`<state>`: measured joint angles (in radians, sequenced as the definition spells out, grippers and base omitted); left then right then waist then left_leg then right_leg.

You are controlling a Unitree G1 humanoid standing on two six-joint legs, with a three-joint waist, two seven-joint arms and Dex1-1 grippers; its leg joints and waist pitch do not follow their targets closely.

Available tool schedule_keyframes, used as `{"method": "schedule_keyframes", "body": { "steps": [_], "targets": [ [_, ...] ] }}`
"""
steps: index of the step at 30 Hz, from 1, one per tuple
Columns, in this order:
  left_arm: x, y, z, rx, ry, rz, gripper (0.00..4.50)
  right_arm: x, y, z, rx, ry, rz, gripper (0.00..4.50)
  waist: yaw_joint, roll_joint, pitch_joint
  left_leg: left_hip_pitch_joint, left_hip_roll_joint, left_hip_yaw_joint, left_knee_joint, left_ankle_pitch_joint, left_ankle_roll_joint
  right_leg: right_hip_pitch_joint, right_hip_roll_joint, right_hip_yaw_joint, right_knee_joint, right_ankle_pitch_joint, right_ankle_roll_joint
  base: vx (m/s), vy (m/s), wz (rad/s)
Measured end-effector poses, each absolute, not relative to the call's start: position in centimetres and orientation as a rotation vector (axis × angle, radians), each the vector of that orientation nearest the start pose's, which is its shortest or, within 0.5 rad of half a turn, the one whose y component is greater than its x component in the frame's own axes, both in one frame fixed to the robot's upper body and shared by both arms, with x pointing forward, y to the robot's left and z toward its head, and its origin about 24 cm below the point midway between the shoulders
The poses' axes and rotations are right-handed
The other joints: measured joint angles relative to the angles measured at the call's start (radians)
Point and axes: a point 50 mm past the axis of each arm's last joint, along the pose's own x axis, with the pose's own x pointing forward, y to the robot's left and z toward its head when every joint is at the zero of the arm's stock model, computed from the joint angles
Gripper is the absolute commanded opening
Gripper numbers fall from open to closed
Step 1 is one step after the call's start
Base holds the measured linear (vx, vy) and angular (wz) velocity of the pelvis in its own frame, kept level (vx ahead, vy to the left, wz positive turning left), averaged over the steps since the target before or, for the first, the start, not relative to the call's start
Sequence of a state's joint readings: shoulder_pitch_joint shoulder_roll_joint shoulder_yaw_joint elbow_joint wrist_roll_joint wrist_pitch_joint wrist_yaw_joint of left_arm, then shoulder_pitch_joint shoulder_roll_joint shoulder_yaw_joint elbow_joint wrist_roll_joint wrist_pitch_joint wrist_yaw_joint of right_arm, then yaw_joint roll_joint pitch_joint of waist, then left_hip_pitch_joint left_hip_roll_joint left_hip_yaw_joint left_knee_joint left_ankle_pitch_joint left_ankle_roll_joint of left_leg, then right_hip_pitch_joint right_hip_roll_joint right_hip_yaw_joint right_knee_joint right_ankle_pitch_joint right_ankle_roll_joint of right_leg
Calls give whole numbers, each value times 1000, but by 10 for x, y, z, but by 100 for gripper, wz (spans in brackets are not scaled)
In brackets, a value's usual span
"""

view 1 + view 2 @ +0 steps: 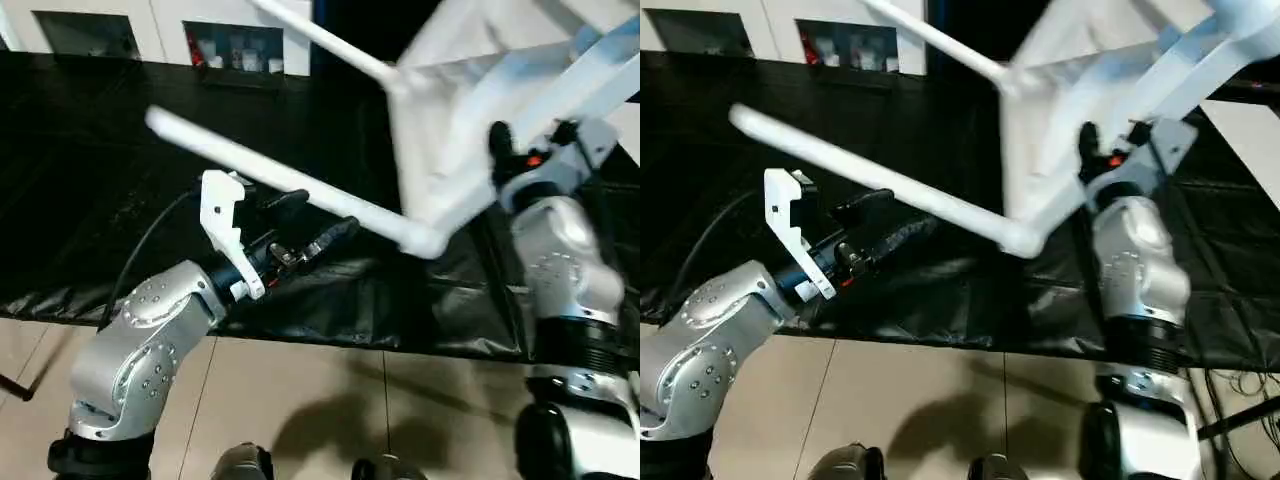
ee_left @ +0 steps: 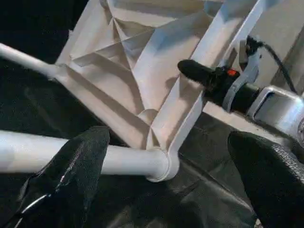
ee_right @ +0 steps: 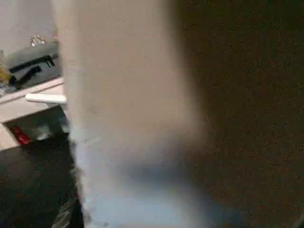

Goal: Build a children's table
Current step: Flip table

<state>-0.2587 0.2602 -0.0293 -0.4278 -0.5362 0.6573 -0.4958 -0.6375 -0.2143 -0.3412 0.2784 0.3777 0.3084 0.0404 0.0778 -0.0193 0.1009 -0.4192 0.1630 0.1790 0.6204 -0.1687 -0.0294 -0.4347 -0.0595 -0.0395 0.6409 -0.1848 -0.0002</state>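
Note:
The children's table (image 1: 450,110) is tipped up on its edge at the right, over the black cloth, with its ribbed underside (image 2: 137,61) facing me. One white leg (image 1: 270,178) runs from a corner socket (image 2: 160,164) out to the left, and a second leg (image 1: 325,40) points up and left. My right gripper (image 1: 505,155) is shut on the table's rim beside a rib, one black finger (image 2: 199,73) lying on the underside. My left gripper (image 1: 310,222) stands open just below the lower leg, its fingers (image 2: 71,171) wide apart and touching nothing.
A black cloth (image 1: 110,170) covers the work surface, its front edge ending over a beige tiled floor (image 1: 300,400). A white cabinet (image 1: 165,30) with dark glass compartments stands at the back. A black cable (image 1: 140,250) loops by my left forearm.

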Motion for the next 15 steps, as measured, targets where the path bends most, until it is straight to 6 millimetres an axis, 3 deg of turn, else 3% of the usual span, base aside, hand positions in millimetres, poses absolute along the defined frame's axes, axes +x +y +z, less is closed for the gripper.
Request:
{"method": "schedule_keyframes", "body": {
  "steps": [6, 11, 15],
  "targets": [
    [262, 111, 153, -61, -8, -855, 450, 356, -216, 161, 243, -109, -61, 193, -13, 0, 0, -1, 0, 0, 0, 0, 0, 0, 0, 0, -1, 1, 0, 0, 0, 0],
    [268, 108, 168, 13, -60, -845, 450, 359, -205, 166, 153, -95, -51, 193, -18, 0, 0, -1, 0, 0, 0, 1, 1, 0, 0, 0, -1, 1, 0, 0, 0, 0],
    [269, 108, 167, 42, -54, -842, 450, 361, -198, 168, 96, -88, -47, 193, -17, -1, 0, -1, 0, 0, 0, 1, 1, 0, 0, 0, -1, 1, 0, 0, 0, 0]
  ]
}}
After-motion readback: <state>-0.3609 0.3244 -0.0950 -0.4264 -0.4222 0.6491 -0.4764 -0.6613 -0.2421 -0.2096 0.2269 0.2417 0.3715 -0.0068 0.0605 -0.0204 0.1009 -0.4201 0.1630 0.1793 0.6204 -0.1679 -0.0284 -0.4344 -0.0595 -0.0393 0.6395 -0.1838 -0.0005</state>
